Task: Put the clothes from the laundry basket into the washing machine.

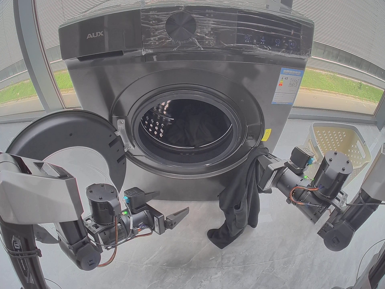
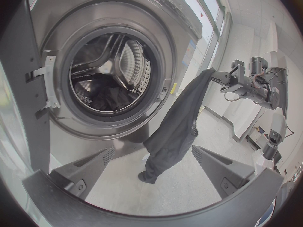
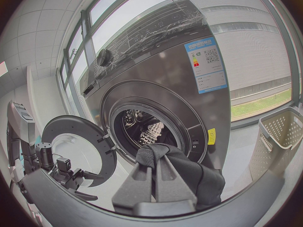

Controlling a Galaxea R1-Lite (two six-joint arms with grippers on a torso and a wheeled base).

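Both arms (image 1: 108, 217) carry black cylindrical joints (image 1: 103, 203), looped orange cables (image 1: 298, 193), pale grey shells (image 1: 36, 189) and dark wedge-shaped pincer fingers (image 1: 178, 215).

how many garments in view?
2: a black garment hanging from the right gripper, and dark clothing in the washing machine drum. More may be hidden in the laundry basket.
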